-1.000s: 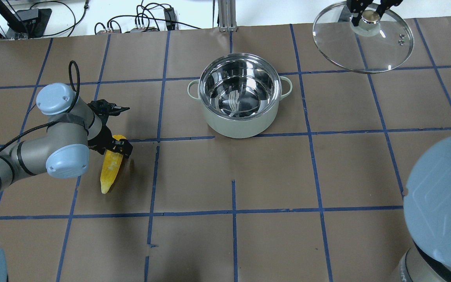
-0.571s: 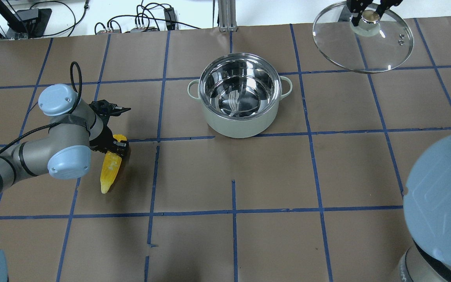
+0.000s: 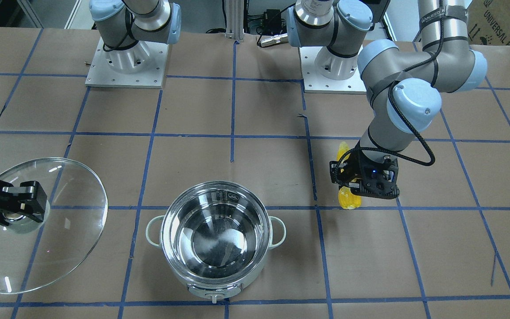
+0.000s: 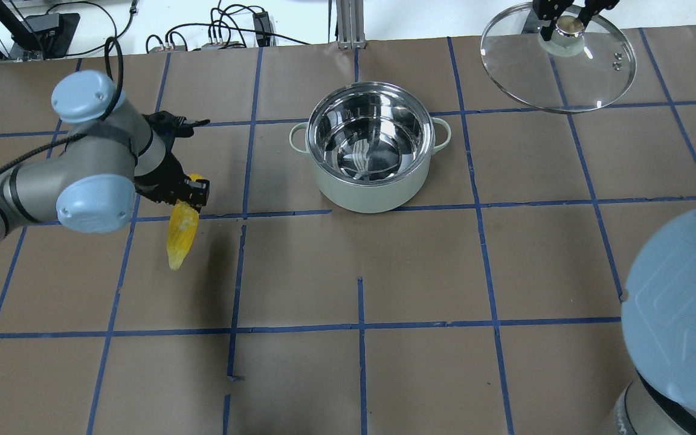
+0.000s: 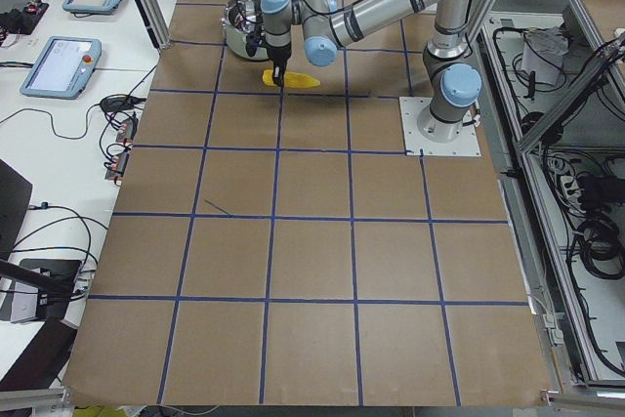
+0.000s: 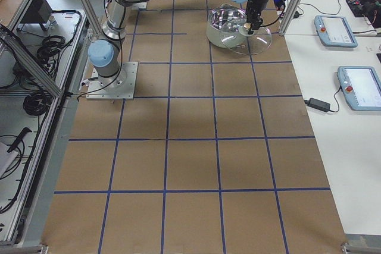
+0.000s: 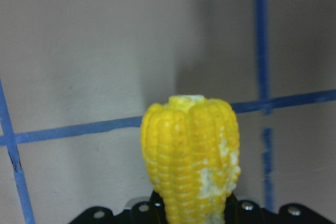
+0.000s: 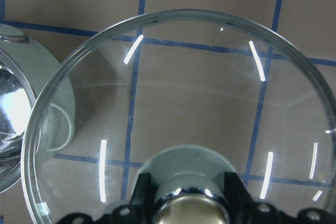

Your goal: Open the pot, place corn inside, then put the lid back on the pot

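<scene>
The open steel-lined pot (image 4: 370, 147) with a pale green wall stands mid-table, empty; it also shows in the front view (image 3: 214, 242). My left gripper (image 4: 190, 192) is shut on the thick end of the yellow corn (image 4: 180, 234) and holds it above the table, left of the pot. The corn shows in the left wrist view (image 7: 191, 156) and in the front view (image 3: 349, 199). My right gripper (image 4: 570, 13) is shut on the knob of the clear glass lid (image 4: 559, 60), held in the air beyond the pot's right side. The lid also shows in the right wrist view (image 8: 184, 114).
Brown paper with blue tape lines covers the table (image 4: 420, 272). Cables and boxes (image 4: 221, 33) lie beyond the far edge. The two arm bases (image 3: 126, 62) stand at the robot's side.
My left gripper has lifted the corn off the table and carried it up and slightly toward the pot. The right gripper and lid have stayed nearly still.
</scene>
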